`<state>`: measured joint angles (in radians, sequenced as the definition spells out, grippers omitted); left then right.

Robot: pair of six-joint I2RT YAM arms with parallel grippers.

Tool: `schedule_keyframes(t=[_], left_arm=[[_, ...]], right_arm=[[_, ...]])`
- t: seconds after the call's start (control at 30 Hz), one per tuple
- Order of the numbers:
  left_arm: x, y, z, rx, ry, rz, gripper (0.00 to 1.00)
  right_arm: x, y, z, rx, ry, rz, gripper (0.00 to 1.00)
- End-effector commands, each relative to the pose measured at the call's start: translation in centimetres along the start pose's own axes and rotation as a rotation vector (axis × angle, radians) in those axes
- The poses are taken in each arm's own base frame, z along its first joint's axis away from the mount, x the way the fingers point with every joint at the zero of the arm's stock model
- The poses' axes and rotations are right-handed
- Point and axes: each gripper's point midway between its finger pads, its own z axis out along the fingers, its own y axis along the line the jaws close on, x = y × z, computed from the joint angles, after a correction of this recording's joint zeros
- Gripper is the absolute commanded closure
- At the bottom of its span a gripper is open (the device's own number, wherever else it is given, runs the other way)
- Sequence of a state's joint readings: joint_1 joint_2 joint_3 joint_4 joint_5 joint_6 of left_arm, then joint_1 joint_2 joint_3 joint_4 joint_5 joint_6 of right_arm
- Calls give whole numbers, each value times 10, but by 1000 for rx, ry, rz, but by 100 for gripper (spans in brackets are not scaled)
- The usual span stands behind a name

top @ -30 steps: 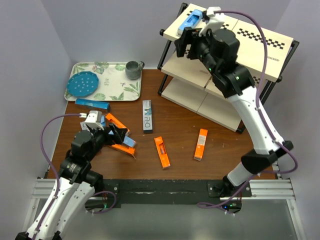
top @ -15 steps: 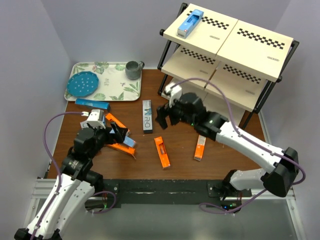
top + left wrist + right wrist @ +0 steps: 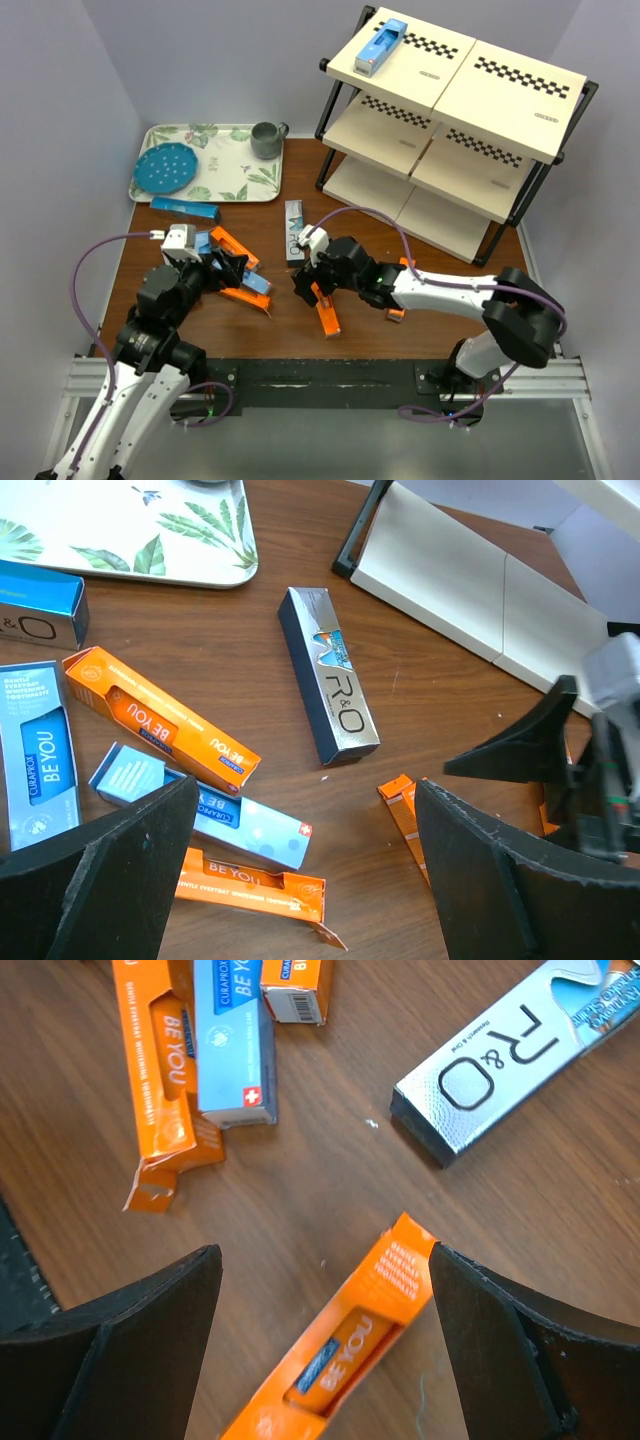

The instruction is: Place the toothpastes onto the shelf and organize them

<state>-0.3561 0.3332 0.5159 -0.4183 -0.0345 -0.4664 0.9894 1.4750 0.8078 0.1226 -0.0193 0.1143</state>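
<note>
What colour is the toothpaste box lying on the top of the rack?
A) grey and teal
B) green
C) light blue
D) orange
C: the box lying on the top board of the shelf is light blue.

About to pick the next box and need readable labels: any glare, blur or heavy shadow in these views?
Top external: even light, soft shadows, everything sharp. Left wrist: box print crisp, bright sheen on the silver R&O box, far right edge soft. Right wrist: lettering on the orange box reads cleanly; the right gripper shows dark, featureless fingers.
</note>
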Motion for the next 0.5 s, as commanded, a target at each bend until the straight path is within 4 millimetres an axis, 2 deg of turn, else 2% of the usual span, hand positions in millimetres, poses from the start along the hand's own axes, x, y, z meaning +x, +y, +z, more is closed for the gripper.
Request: schedule_keyframes(t=[0.0,0.13,0.4,0.47], left_arm=[[-12,-3,2,11,-48,21,5],[-9,-2,7,4,-41,10,5],[-5,3,9,-22,-22,12,6],[-5,3,9,-24,-22,10,6]], right_arm=[[-30,4,22,-26,-161,-47,11],[-13,5,50,-27,-136,-63,11],[5,21,84,-15,-119,-139,11],[9,20,92,14,-121,-149,11]])
